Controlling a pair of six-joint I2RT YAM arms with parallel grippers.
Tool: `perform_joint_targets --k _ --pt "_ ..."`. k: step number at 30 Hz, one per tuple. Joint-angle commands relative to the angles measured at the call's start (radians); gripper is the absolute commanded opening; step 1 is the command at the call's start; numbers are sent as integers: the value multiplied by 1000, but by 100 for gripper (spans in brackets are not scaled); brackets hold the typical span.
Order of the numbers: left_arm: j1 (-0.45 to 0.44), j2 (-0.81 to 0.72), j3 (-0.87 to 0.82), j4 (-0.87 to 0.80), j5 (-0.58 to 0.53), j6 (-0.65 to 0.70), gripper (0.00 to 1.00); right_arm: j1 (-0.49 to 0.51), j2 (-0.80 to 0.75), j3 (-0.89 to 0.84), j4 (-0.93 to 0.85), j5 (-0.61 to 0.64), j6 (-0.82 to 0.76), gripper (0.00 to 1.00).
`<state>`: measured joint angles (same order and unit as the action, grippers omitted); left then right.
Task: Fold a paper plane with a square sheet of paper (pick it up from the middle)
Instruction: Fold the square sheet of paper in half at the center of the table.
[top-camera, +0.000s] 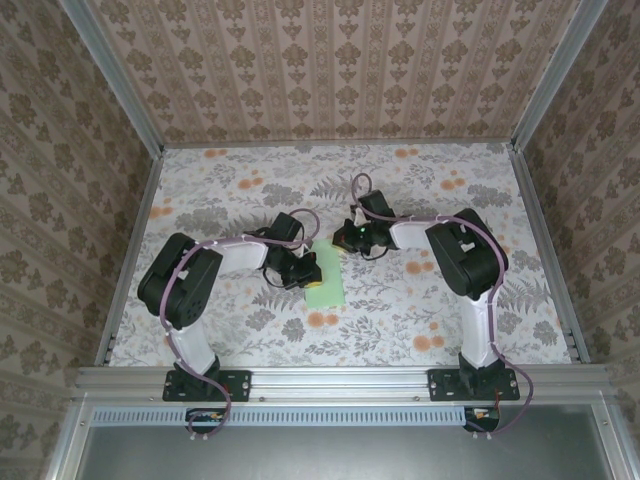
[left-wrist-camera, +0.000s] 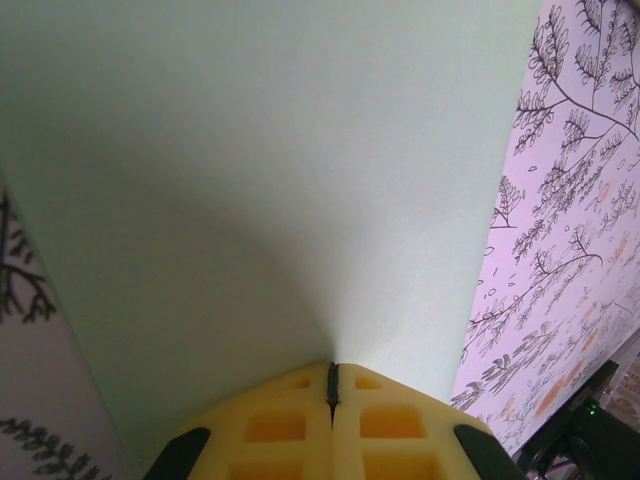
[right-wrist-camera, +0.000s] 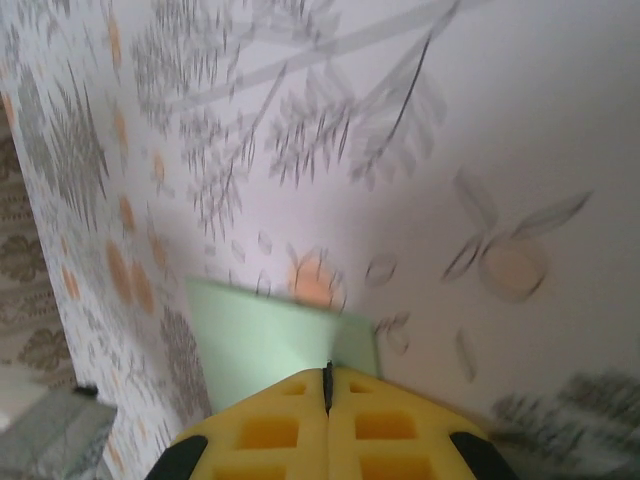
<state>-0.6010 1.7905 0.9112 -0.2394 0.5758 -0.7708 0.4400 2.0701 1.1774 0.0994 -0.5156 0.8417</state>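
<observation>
The square sheet of paper (top-camera: 328, 283) is pale mint green and lies mid-table as a narrow upright strip between the two arms. My left gripper (top-camera: 308, 272) is at its left edge. In the left wrist view the sheet (left-wrist-camera: 260, 180) spreads wide, and its shading runs down into the closed yellow fingertips (left-wrist-camera: 290, 400) of that gripper (left-wrist-camera: 333, 370), so it looks pinched there. My right gripper (top-camera: 343, 243) is at the strip's far end. Its jaws (right-wrist-camera: 327, 372) are shut where a faint crease in the paper (right-wrist-camera: 270, 335) meets them.
The floral tabletop (top-camera: 420, 200) spreads out on all sides, framed by metal rails (top-camera: 545, 250) and patterned walls. Both arm bases (top-camera: 200, 380) are bolted at the near edge. The right arm's black body (left-wrist-camera: 575, 430) shows at the corner of the left wrist view.
</observation>
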Motion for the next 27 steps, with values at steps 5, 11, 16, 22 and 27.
perform_joint_targets --k 5,11,16,22,27 --pt "-5 41 -35 -133 -59 32 0 -13 52 93 -66 62 1 0" --pt "28 -6 -2 -152 -53 115 0 -13 -83 40 -105 95 -38 0" --pt "43 -107 51 -152 -22 159 6 14 -219 -63 -169 141 -65 1" --pt "86 -216 21 -164 -51 63 41 124 -284 -109 -268 203 -80 19" --pt "111 -297 -58 -164 -83 -9 58 196 -256 -102 -293 232 -48 26"
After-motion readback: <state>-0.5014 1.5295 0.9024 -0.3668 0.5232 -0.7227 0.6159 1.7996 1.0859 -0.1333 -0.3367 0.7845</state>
